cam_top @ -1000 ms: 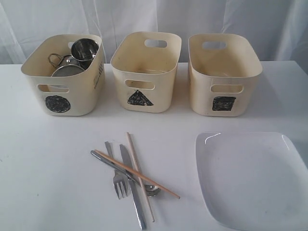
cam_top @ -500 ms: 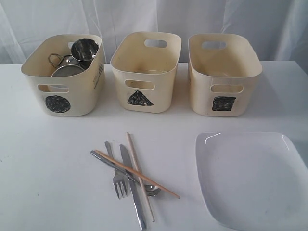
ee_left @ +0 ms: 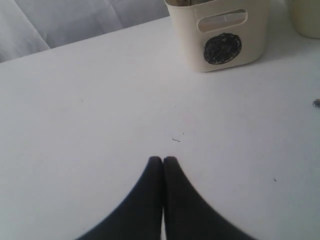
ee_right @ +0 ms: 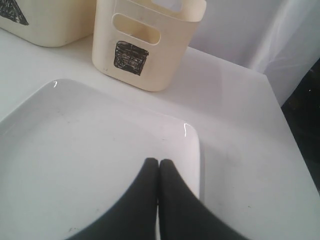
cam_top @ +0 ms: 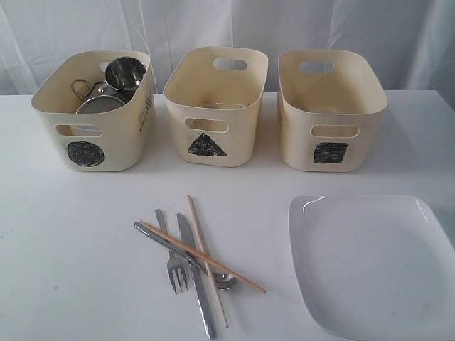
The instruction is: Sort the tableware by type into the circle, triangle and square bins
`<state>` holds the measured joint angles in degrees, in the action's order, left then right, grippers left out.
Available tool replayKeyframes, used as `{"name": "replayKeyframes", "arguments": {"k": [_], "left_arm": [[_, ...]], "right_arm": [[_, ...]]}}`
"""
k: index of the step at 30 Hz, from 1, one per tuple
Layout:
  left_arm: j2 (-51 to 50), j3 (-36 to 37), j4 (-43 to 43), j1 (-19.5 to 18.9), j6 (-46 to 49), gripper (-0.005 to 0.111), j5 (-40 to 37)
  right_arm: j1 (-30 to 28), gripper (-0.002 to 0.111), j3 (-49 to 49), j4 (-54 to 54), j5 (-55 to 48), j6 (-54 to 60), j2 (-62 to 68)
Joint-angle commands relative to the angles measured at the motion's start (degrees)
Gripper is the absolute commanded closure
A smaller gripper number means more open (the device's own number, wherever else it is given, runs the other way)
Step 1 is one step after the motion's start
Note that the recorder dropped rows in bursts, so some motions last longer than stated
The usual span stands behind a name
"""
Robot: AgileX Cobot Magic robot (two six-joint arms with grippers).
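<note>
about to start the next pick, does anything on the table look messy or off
Nothing spilled or broken. One chopstick slants across the fork, knife and spoon in a crossed heap. In the circle bin, a steel cup sits tilted.

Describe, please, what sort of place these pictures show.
Probably a staged robot test bench, not a real kitchen: a white table, a white cloth backdrop, and the circle bin, triangle bin and square bin with scribbled marks.
</note>
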<state>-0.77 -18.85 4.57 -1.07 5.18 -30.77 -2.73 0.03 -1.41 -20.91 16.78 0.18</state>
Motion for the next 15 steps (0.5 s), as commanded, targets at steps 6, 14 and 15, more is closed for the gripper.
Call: {"name": "replayKeyframes", "arguments": {"k": [6,14,15], "left_arm": [[0.77,4.31,-10.97,-2.23,2.14,0.107,0.48],[0.77,16.98,-18.24,-2.23,-8.51,0.107,-0.29],[0.77,17.57,-18.38,-2.23,-7.36,0.107,2.26]], "right_arm": [[0.33,0.108,-0.03,-0.28,0.83,-0.14,-0.18],[0.33,0.108,-0.03,-0.28,0.83,-0.26,-0.18],[0.33,0.108,-0.03,-0.28,0.83,-0.26,-0.18]]}}
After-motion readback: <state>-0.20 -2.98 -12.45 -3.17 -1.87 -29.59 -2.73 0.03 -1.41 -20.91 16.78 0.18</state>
